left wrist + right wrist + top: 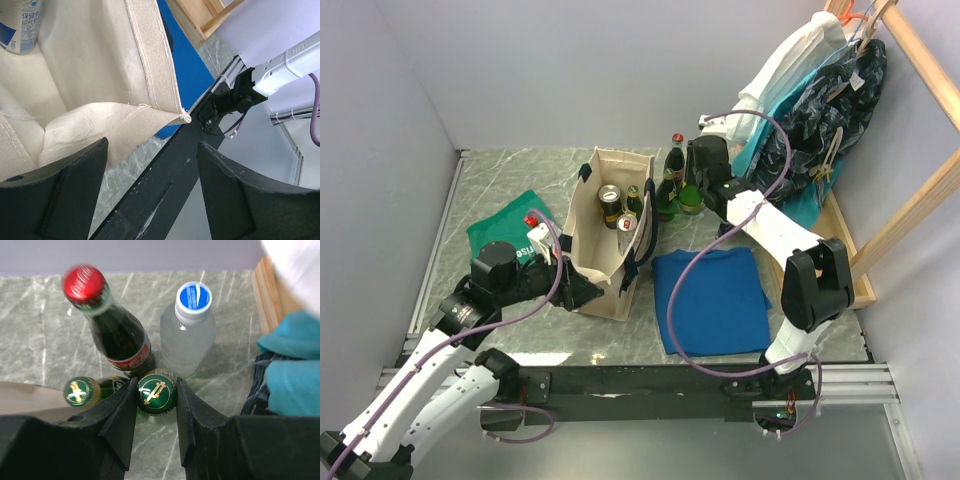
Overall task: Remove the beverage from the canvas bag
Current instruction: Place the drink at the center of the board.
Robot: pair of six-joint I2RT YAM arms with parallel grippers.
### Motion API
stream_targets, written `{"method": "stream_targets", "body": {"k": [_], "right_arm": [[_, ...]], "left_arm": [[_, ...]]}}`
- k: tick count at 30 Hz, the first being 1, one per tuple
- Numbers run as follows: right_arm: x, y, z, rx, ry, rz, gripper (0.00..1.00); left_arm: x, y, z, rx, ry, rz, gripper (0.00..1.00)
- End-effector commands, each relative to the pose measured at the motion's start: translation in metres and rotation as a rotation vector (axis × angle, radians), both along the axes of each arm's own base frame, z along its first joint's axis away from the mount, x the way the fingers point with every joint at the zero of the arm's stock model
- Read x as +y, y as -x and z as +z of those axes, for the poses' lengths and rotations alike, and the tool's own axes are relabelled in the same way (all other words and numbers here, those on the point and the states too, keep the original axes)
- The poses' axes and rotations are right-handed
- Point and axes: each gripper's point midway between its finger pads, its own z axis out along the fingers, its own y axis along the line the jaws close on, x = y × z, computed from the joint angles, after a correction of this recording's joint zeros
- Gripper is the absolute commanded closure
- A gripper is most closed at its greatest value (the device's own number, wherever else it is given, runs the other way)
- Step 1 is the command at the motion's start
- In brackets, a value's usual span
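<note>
The cream canvas bag with navy handles stands open mid-table. Inside it are two cans and a green bottle. My right gripper is just right of the bag. In the right wrist view the gripper has its jaws closed against both sides of the cap of a green bottle that it holds just above the table outside the bag. My left gripper is open at the bag's near left corner. In the left wrist view the gripper holds nothing, and the bag's corner lies just beyond its fingers.
A cola bottle, a water bottle and a second green bottle crowd around the gripped one. A green cloth lies left of the bag and a blue cloth right of it. A wooden rack with clothes stands at the far right.
</note>
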Motion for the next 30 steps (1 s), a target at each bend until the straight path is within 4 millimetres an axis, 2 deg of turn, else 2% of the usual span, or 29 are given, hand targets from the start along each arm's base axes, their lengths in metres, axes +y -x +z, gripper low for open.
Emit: {"method": "stream_targets", "body": {"k": [1, 10, 24, 27, 30], "right_arm": [[-0.005, -0.027, 0.063, -0.252, -0.117, -0.065, 1.00], [-0.004, -0.040, 0.048, -0.237, -0.125, -0.078, 1.00], [0.001, -0.043, 0.027, -0.165, -0.105, -0.063, 1.00], [0.001, -0.041, 0.021, -0.141, -0.097, -0.063, 0.89], [0.000, -0.038, 0.021, -0.138, -0.101, -0.066, 0.72]], "left_arm": [[0.002, 0.002, -0.009, 0.035, -0.017, 0.013, 0.22], [0.003, 0.000, -0.009, 0.034, -0.020, 0.022, 0.21], [0.002, 0.000, -0.010, 0.040, -0.022, 0.020, 0.20], [0.003, 0.000, -0.010, 0.036, -0.023, 0.019, 0.20], [0.002, 0.001, -0.010, 0.036, -0.022, 0.018, 0.19]]}}
